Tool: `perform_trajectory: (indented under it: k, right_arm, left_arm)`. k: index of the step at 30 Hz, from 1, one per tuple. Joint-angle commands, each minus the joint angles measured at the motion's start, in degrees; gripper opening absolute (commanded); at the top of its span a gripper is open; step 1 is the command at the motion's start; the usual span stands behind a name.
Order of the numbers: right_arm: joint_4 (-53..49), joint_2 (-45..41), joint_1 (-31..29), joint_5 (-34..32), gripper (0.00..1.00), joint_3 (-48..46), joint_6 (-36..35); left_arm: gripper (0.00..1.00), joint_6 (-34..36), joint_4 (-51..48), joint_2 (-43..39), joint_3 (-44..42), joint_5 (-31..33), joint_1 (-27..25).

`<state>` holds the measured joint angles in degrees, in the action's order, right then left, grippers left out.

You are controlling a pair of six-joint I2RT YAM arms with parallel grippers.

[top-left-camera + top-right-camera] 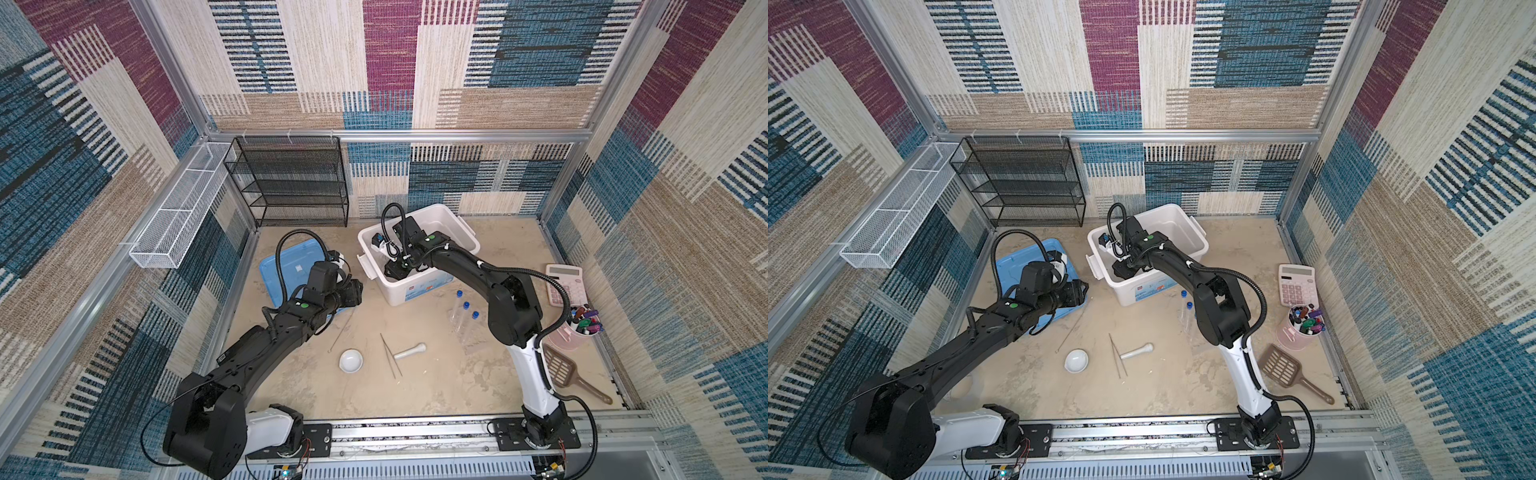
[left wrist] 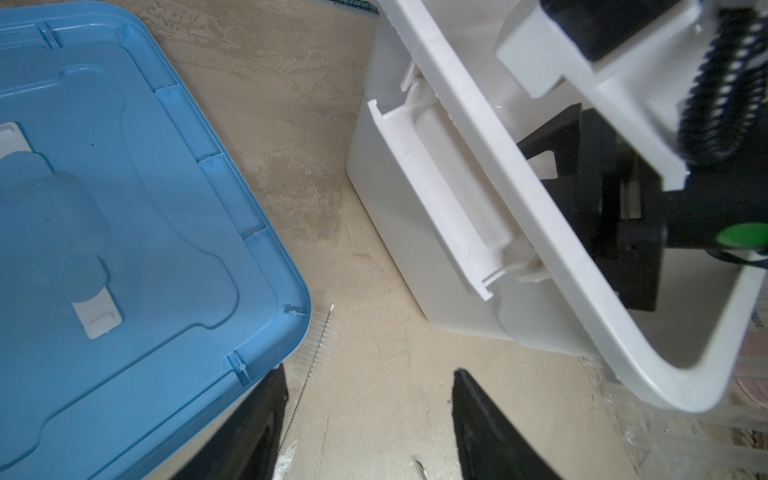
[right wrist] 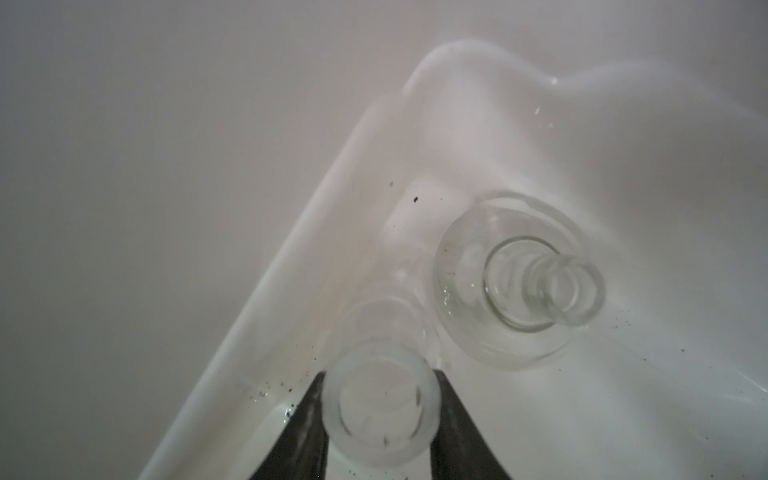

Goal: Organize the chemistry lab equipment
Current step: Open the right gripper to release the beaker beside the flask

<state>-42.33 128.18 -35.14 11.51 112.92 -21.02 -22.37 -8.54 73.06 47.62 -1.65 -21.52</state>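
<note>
The right gripper is down inside the white bin, which stands near the back edge of the tabletop, about in the middle. It is closed on a small glass jar, with one finger on each side of the round rim, close to a corner of the bin. I cannot tell if the jar touches the bin floor. A small glass bottle stands upright on the bin floor just beside it.

The left gripper is open and holds nothing. It hangs over the bare tabletop, between the blue lid and the white bin. The lid lies flat toward the left edge of the tabletop. The thin rod lies on the tabletop below this gripper, and one end of it is just beside a corner of the lid.

The other things lie on the tabletop. Three clear tubes with blue caps lie side by side near the front right corner of the bin, partly under the right arm. A clear tray with wells shows faintly close to that same corner. Toward the front edge, in the middle, are the white bowl, the metal tweezers and the white pestle, in this order from left to right. The bowl is apart from the tweezers, and the pestle is just beside them.

Along the right edge are a pink calculator, a pink cup full of markers and a brown scoop.
</note>
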Motion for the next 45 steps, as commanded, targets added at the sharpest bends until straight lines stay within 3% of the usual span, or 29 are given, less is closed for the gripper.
perform_trajectory:
  k: [1, 26, 30, 45]
  right_arm:
    - [-0.6, 1.0, 0.1, -0.3, 0.38, 0.9, 0.4]
    - [-2.7, 4.7, 0.1, 0.0, 0.46, 5.1, 2.4]
    - [-2.1, 4.3, 0.1, 0.2, 0.56, 5.0, 3.1]
    - [-1.7, 2.3, 0.1, 0.9, 0.64, 4.2, 4.1]
  left_arm:
    - [0.66, 1.7, -0.2, 0.0, -0.2, 0.7, 0.0]
    - [0.66, 2.2, -2.1, -1.5, -1.5, 2.0, 0.0]
    - [0.66, 2.6, -3.3, -2.1, -2.0, 2.4, 0.0]
    - [0.61, 2.0, -10.6, -5.6, -5.8, 3.1, 0.0]
